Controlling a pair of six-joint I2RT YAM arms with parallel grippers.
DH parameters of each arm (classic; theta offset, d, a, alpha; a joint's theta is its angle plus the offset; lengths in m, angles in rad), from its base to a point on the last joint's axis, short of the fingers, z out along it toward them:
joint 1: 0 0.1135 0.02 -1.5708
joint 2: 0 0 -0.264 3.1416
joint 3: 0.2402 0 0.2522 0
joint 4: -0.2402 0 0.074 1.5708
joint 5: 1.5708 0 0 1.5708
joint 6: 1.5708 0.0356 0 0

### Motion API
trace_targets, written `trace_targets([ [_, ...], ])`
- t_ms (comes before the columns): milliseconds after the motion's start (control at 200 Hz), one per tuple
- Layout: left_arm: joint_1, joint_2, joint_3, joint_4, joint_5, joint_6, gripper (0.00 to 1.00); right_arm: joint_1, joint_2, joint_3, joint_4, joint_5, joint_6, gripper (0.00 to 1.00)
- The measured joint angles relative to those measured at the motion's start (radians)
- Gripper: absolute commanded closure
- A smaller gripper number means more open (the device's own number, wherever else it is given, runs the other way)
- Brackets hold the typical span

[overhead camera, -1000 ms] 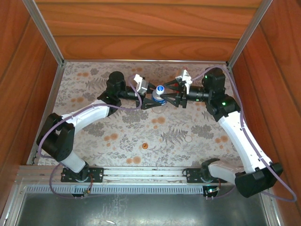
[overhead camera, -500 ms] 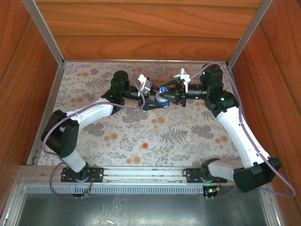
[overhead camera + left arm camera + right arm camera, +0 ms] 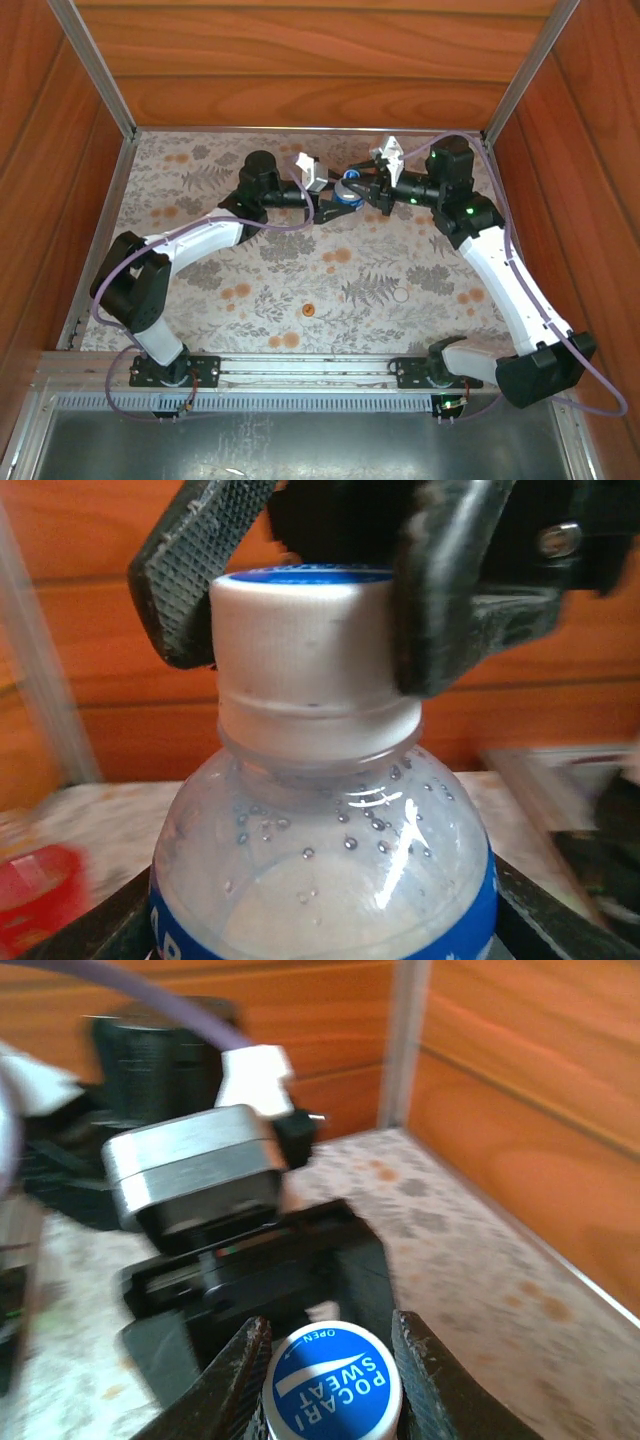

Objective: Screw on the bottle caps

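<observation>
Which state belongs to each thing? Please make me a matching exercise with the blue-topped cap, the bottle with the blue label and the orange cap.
Things:
1. blue-topped cap
2. blue-label bottle
3. orange cap

States:
A. lies loose on the table, near the arm bases
B. body held by the left gripper
C. sits on a bottle neck, pinched by the right gripper

Pairs: 1-C, 2-B, 3-A
</observation>
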Motion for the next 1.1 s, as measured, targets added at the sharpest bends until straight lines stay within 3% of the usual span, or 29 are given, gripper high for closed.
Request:
trace_targets([
  [145,-0.046,0.018,0.002,-0.024,-0.292,0.092,0.5,0.064,-0.004,-0.066,0.111,0.302,0.054,1.0],
  [320,-0.072,0.047,0.021,-0.032,-0.425,0.136,0.5,0.108,-0.001,-0.094,0.153,0.495,0.104,1.0],
  [365,-0.075,0.047,0.021,-0.034,-0.436,0.137,0.5,0.11,-0.001,-0.095,0.154,0.504,0.111,0.94],
  [505,-0.071,0.047,0.02,-0.029,-0.419,0.13,0.5,0.11,-0.014,-0.111,0.171,0.489,0.095,0.57],
  [595,-0.064,0.045,0.017,-0.017,-0.38,0.121,0.5,0.097,-0.045,-0.138,0.178,0.446,0.069,0.4],
  [740,-0.053,0.025,0.006,-0.003,-0.328,0.113,0.5,0.085,-0.093,-0.157,0.173,0.375,0.052,0.31],
  [1099,-0.047,0.006,-0.006,0.013,-0.298,0.113,0.5,0.085,-0.103,-0.148,0.139,0.347,0.04,0.3],
])
